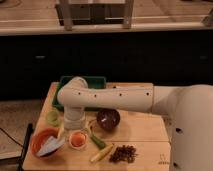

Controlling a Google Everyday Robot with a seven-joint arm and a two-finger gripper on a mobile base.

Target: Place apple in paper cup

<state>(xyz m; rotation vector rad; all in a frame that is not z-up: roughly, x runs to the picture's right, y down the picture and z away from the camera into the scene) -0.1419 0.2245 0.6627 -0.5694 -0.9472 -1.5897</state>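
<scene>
hovering gripper (73,125) just above the small round orange-red apple (77,139)
the apple seems to sit in the small whitish paper cup (77,146); a careless lift might tip it.

The gripper (73,128) points down behind the arm's wrist, its fingers hidden from view. The apple (77,139) fills the paper cup (78,145), hiding most of it. The arm (115,97) covers much of the green tray (83,80).
</scene>
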